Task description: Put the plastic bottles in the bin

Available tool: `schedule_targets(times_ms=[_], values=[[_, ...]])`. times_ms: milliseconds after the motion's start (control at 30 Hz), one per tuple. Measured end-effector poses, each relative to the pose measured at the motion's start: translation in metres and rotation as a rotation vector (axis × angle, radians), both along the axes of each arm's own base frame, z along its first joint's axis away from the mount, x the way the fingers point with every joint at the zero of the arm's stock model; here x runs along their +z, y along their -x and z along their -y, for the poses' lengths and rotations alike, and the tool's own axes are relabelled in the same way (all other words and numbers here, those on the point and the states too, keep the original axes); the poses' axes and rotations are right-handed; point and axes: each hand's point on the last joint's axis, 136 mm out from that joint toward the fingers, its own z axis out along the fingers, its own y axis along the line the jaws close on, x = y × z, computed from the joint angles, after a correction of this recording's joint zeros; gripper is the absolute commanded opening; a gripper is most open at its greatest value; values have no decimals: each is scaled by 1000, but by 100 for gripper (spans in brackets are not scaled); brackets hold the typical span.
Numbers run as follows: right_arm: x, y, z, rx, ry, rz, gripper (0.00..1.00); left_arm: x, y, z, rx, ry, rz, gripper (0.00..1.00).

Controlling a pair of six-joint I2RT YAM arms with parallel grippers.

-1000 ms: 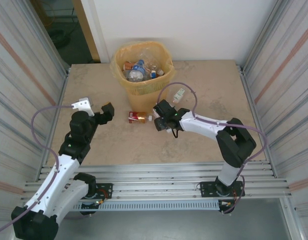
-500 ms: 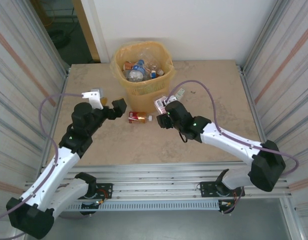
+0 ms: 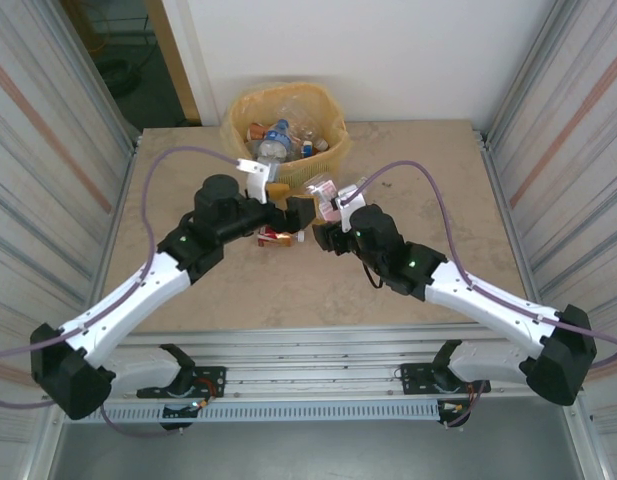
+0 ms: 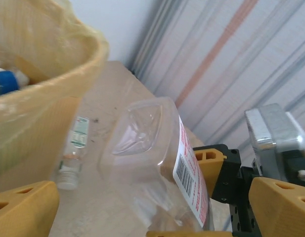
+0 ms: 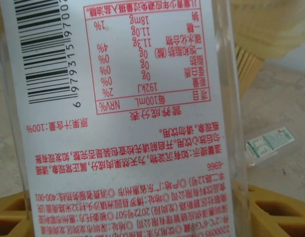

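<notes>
**Both arms crowded in front of the bin (image 3: 231, 128), one bottle held**
The left jaws stood wide, close by the bin's front wall with little free room. Bottles (image 3: 278, 138) lay heaped inside the bin. A red-labelled bottle (image 3: 278, 236) lay on the bench (image 3: 438, 170) just under the arms. The right jaws clamped a clear bottle (image 3: 321, 188) across its white label, its cap hidden. A small bottle (image 4: 73, 150) lay near the bin's foot. Bare bench ran rightward to the edge.
</notes>
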Motion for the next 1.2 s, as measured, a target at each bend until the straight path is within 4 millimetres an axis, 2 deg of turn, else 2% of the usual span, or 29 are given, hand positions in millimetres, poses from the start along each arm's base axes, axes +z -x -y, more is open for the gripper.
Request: schedule_targets(times_ms=[167, 367, 467, 633, 733, 933, 1033, 1200], values=[[12, 2, -1, 13, -18, 38, 40, -9, -7, 20, -59, 22, -47, 94], [22, 4, -5, 37, -33, 67, 42, -6, -7, 35, -123, 75, -74, 75], [24, 4, -6, 44, -31, 78, 42, 1, -6, 41, -154, 105, -76, 60], [30, 3, -5, 41, -48, 95, 46, 10, -7, 45, -175, 140, -77, 22], [33, 3, -4, 38, -50, 106, 52, 13, -7, 46, -177, 145, -73, 8], [37, 2, -3, 30, -49, 122, 82, 19, -8, 48, -185, 134, -59, 1], [35, 1, -1, 27, -31, 124, 98, 31, -11, 48, -186, 131, -29, 0], [37, 3, 5, 7, -28, 126, 98, 70, -23, 36, -159, 135, 68, 0]])
